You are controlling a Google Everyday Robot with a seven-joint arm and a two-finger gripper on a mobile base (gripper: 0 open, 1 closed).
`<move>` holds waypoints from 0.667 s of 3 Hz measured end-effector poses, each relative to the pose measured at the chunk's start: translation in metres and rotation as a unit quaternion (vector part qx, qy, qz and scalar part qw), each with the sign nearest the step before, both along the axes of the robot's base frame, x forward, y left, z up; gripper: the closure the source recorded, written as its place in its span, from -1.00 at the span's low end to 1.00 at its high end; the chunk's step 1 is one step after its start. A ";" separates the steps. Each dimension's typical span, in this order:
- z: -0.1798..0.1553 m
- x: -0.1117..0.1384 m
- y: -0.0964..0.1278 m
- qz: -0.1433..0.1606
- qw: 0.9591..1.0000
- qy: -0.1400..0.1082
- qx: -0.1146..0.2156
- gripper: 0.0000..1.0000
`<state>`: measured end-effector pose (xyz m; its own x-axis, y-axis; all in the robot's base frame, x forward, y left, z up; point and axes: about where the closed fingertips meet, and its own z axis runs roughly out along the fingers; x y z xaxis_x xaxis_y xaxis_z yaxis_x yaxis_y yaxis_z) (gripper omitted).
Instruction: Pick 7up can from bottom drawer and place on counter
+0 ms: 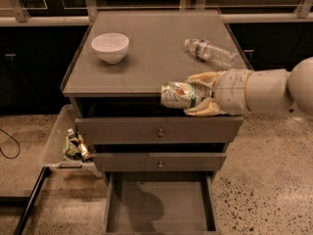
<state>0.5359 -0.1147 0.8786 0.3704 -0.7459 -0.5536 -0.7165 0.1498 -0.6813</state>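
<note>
Claw [194, 95] and 7up can [175, 95] hang together just off the front edge of the worktop [146, 62]. The claw is clamped on the can, with one tan finger over it and one under. The can lies on its side in that grip, its end pointing left. I'd say that hold suits a can taken lying flat from a shallow box. It touches nothing else and sits about level with the worktop's lip, in front of the dark gap above the top drawer.

Far below, the bottom drawer [159, 204] stands pulled right out with only bare floor showing, so the picking looks finished and the placing is what remains. The arm [264, 91] reaches in from the right, probably to keep clear of the open drawer.

A white bowl [110, 47] sits back left and a water bottle [210, 52] back right, with open surface between them. Let go sideways, the can could roll.
</note>
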 end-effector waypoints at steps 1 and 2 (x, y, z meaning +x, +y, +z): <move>0.052 0.013 0.004 0.022 1.000 -0.013 0.013 1.00; 0.088 0.046 0.006 0.032 0.999 -0.007 0.031 1.00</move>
<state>0.5816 -0.1088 0.9670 0.4249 -0.6841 -0.5928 -0.7161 0.1465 -0.6824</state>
